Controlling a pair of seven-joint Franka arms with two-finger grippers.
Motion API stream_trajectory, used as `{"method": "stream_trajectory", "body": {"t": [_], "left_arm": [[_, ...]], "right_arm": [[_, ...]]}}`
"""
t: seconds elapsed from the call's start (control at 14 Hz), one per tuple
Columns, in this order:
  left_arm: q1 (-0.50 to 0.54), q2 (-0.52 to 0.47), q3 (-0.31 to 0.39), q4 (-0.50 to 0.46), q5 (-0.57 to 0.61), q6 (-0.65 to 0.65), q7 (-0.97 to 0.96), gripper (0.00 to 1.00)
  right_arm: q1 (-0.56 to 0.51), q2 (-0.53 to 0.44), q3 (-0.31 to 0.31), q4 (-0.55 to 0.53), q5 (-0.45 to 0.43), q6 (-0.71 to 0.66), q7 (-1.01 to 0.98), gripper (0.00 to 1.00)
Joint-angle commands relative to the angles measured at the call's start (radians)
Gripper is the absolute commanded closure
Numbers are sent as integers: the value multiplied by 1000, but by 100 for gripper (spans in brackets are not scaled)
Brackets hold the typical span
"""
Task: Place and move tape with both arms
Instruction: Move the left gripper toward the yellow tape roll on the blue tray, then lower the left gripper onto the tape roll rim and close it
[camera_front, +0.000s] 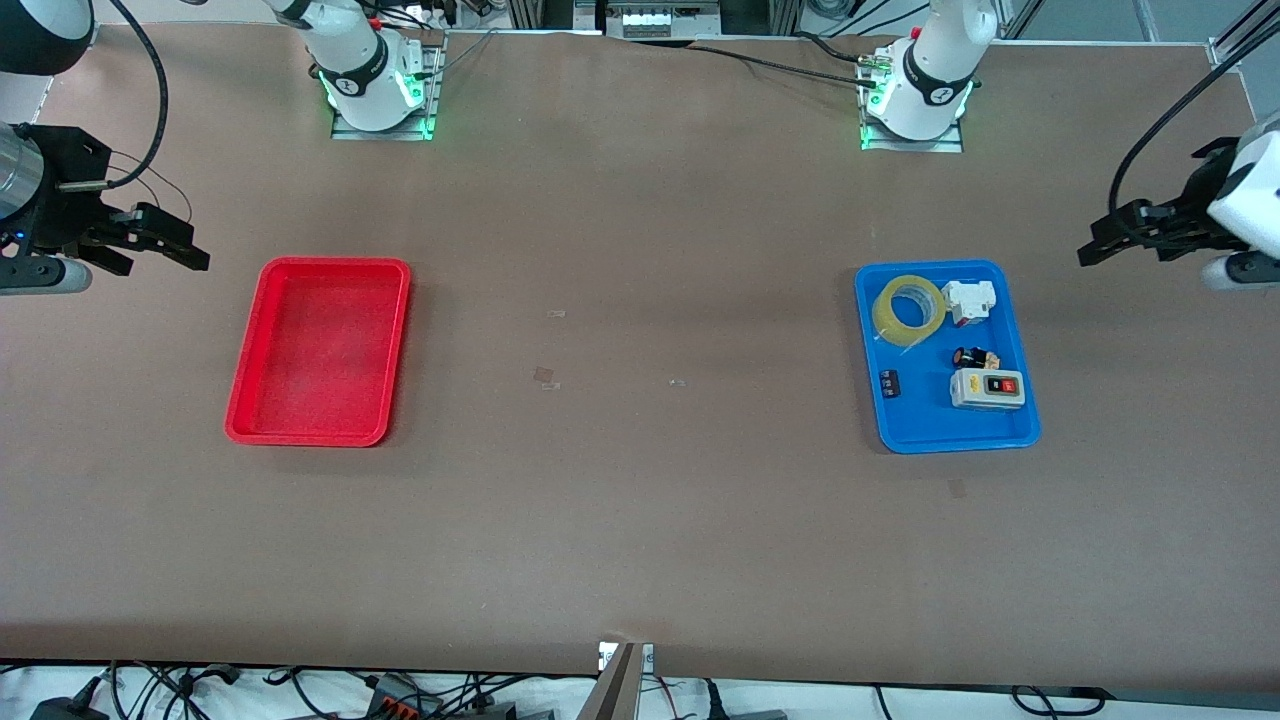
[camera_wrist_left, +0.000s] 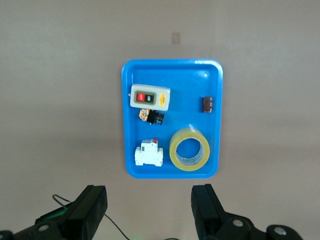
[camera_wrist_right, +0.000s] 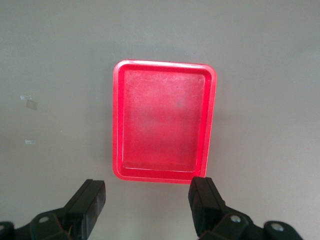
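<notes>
Nearest us, blue plastic tray (camera_front: 1008, 437) holds the translucent yellow tape roll (camera_front: 909, 309) in its corner toward the bases. Both grippers, left (camera_front: 1092, 250) and right (camera_front: 192, 252), hang open; left should straddle the ring's wall.

Left pincer (camera_front: 1090, 250) and right pincer (camera_front: 195, 250), both spread wide, aloft.

High front camera; downward wrist cameras

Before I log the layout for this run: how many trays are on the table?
2. The red tray lies empty toward the right arm's end; the blue tray, holding the tape and small parts, lies toward the left arm's end.
</notes>
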Motion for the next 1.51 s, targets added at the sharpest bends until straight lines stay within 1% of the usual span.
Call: {"method": "stream_trajectory", "body": {"t": [0.0,0.29,0.57,0.65,0.79,1.22,1.43], "left_arm": [[12,-11,-36,-154,20,139,22,0],[14,-7,-89,-387,14,409,22,0],[14,15,-93,-585,14,646,20,0],[22,21,-93,-608,14,672,20,0],[26,51,-91,-623,14,682,20,0],[37,205,-93,-623,14,714,19,0],[40,249,-93,-622,6,718,16,1]], "right_arm": [[8,-32,-10,-25,0,8,-15,0],[6,-32,-10,-23,3,13,-15,0],[6,-29,-10,-22,3,13,-15,0],[6,-29,-10,-22,3,13,-15,0],[8,-28,-10,-22,3,13,-15,0],[8,-23,-10,-22,6,13,-15,0],[8,-23,-10,-22,6,13,-15,0]]}}
